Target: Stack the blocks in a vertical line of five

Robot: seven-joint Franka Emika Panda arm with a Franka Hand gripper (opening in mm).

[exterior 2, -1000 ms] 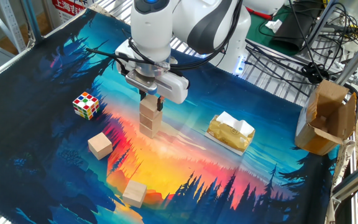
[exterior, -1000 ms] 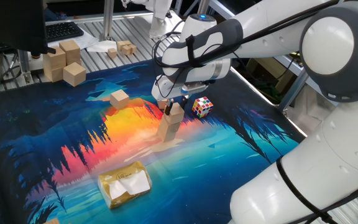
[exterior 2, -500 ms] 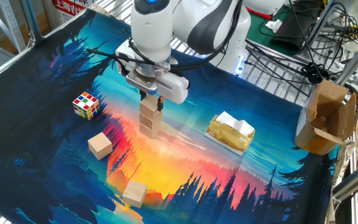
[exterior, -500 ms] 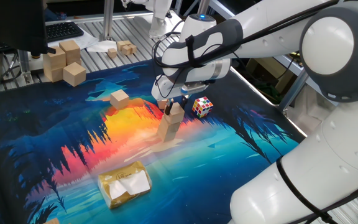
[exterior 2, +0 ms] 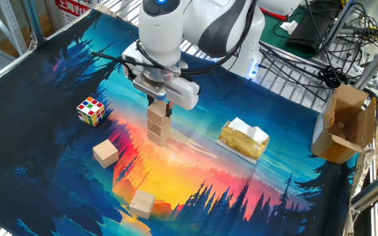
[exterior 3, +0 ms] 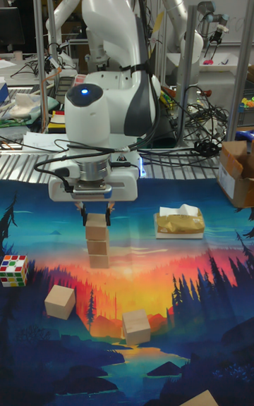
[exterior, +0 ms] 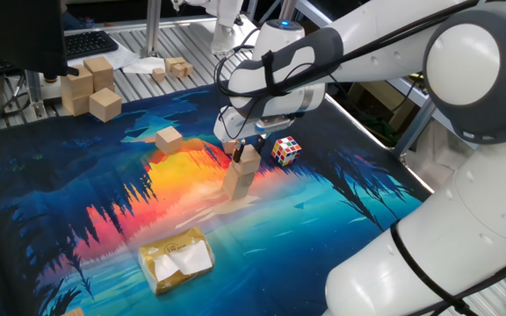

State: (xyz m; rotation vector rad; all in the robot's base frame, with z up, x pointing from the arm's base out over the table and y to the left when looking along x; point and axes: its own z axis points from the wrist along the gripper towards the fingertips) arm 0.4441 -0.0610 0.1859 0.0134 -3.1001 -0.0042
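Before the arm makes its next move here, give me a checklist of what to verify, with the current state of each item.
1. Stack height: three blocks, two short of five: not ok.
2. Stack alignment: looks roughly vertical in the tall view: ok.
3. Hand on the top block: fingers flank it; whether grip is released: not yet.
4. Loose blocks available: one near the puzzle cube, another nearer the mat's edge: ok.
5. Tissue pack apart from the stack: ok.

Nothing has shifted since the earlier pictures: the gripper [exterior 3: 97,217] stays at the top block [exterior 3: 96,225] exactly as before.
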